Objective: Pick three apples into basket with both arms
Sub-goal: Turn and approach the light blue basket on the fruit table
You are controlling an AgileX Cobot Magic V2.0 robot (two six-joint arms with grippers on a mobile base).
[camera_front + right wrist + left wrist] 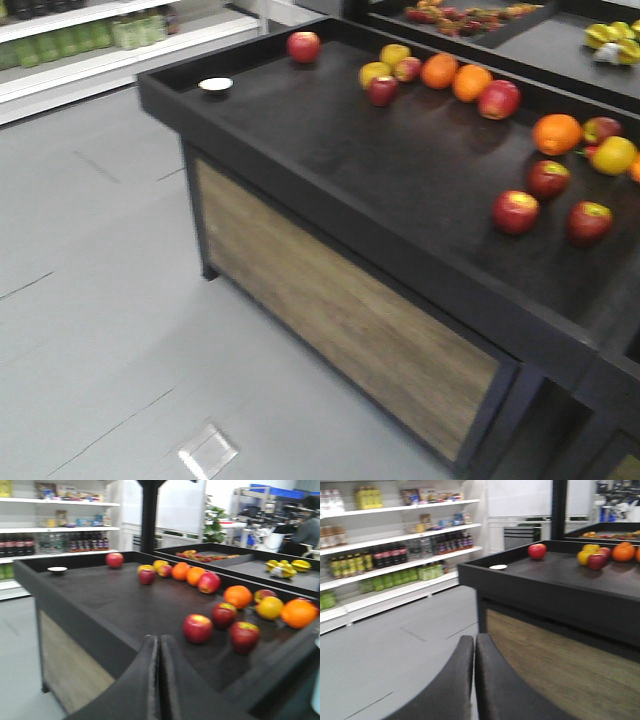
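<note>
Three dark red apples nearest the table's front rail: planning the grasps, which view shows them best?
Right wrist view: the three apples lie large and unblocked just beyond the right tool. Front-facing view shows them smaller, from above. Left wrist view misses them.

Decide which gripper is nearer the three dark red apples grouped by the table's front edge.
Right. The right gripper sits at the rim of the table, the three dark red apples just beyond its tips. The left gripper hangs over the floor, short of the table.
</note>
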